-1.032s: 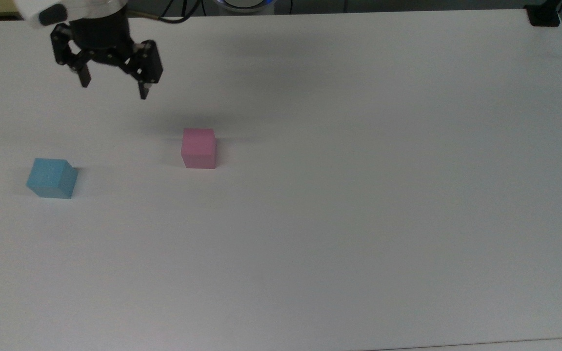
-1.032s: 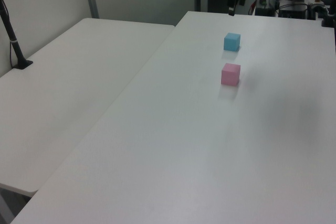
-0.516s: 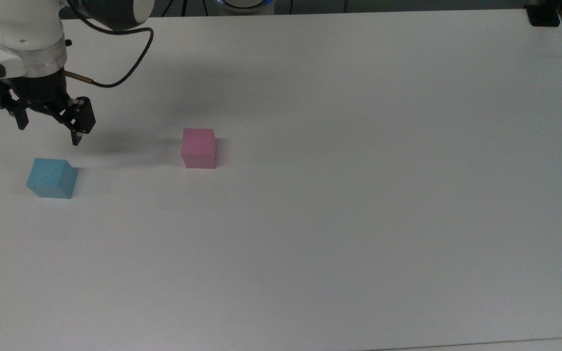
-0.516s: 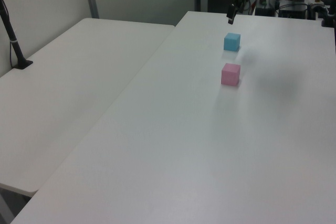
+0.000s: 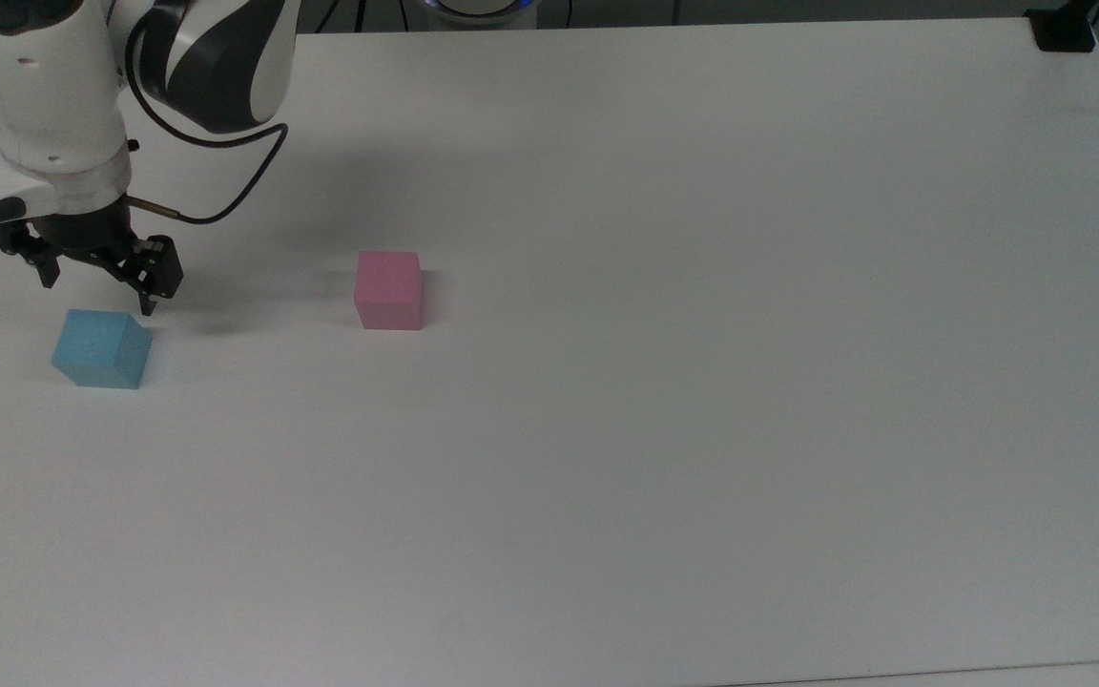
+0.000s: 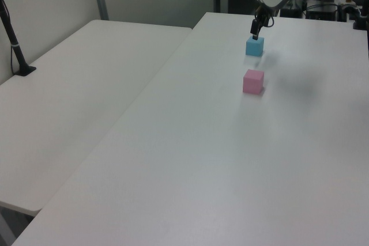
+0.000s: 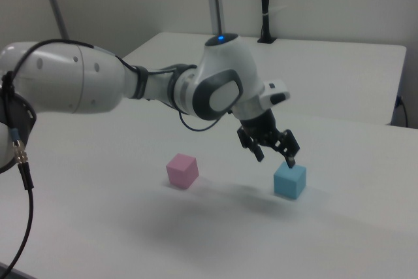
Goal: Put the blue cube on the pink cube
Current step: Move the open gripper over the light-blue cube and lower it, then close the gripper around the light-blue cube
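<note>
1. We begin with the desk (image 5: 702, 382), a broad rectangular slab with a smooth, matte white top that lies under the pincer and spreads far past it on every side; in the left view a second white table (image 6: 86, 84) of the same flat finish adjoins it along the left view's left.
2. Above the pincer we see the arm (image 7: 78, 86), made of rounded, glossy white shells with dark grey bands at the joints, and a thin black cable (image 5: 225, 181) loops from it down to the wrist.
3. The pincer (image 5: 98, 294) itself is black and angular, built of short linked bars that end in two narrow fingers; we see those fingers spread apart and gripping nothing, and they hang well above the desk.
4. The blue cube (image 5: 101, 349) rests on the desk below the pincer and is not touched by it; in the right view the cube (image 7: 290, 181) lies right under the fingertips. It is a plain, matte, sky-blue block with crisp edges.
5. The pink cube (image 5: 388, 290) sits on the desk well off to the pincer's side, toward the top view's right, apart from the blue cube. It is much the same size, matte and plain-faced, with square corners.
</note>
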Motion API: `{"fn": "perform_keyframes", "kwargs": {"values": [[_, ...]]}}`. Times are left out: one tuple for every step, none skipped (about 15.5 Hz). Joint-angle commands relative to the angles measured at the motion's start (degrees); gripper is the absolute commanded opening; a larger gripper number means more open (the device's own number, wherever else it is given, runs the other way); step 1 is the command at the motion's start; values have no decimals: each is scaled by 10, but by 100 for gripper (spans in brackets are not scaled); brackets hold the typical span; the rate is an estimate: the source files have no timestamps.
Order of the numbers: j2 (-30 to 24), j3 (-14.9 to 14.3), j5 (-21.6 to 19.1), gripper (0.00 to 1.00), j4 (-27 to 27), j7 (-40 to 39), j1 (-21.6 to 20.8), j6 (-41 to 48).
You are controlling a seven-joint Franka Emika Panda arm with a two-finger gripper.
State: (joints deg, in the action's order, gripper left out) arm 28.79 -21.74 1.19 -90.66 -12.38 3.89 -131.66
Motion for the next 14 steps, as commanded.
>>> {"fn": "perform_keyframes", "kwargs": {"values": [[13,-4,-8,100,1,-17,19,-12],[22,-4,-8,100,2,-19,25,-12],[28,-3,-6,100,2,-23,29,-13],[34,-3,-7,100,3,-27,32,-20],[39,-3,-9,100,3,-27,33,-41],[41,-2,-10,100,2,-23,33,-59],[47,-1,-11,100,2,-20,33,-67],[51,1,-15,100,2,-18,32,-67],[51,2,-23,100,2,-15,31,-68],[51,4,-27,100,2,-15,29,-67],[49,4,-27,100,2,-16,28,-67],[46,4,-27,100,2,-18,27,-67],[43,4,-27,100,2,-19,27,-66],[38,4,-28,100,2,-19,27,-65]]}}
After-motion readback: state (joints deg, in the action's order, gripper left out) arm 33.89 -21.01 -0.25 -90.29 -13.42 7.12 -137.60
